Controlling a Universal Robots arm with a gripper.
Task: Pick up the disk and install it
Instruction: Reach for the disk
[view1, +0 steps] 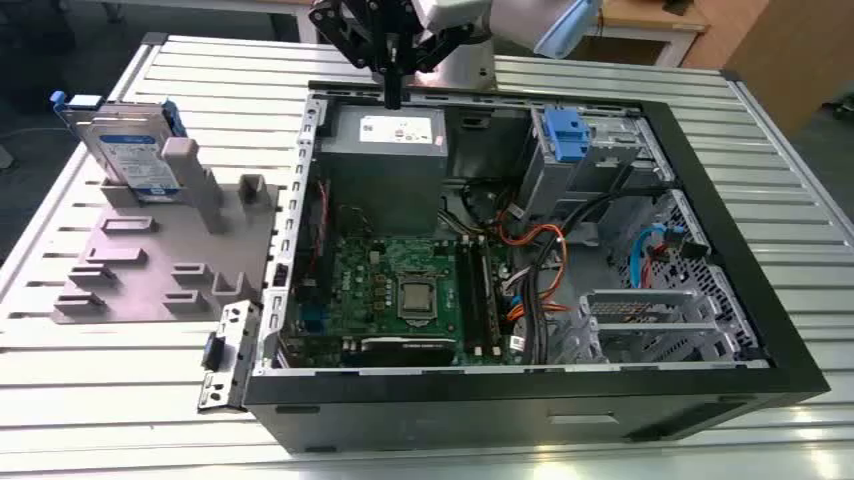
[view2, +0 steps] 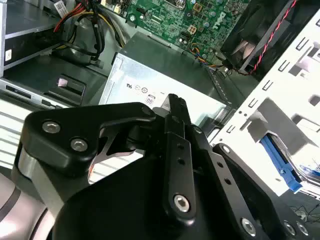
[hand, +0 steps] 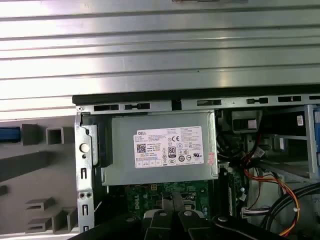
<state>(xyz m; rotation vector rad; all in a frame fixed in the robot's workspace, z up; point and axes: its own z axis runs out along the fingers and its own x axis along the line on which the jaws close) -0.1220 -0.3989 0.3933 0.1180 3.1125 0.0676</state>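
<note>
Exterior view shows the disk (view1: 134, 148) standing up on its edge in a grey holder (view1: 154, 265) on the bench (view1: 747, 110), on the exterior view's left. It has a white and blue label and blue strips on its sides. Beside the holder sits a big open computer box (view1: 534, 415) with a green board (view1: 400, 285) inside. The gripper (view1: 394, 98) hangs over the far edge of the computer box, just above a grey metal box (view1: 387, 160) with a white sticker. Its jaws are pressed close together and hold nothing. The gripper is well apart from the disk. In the first wrist view, the grey metal box is near the tips of the black jaws.
</note>
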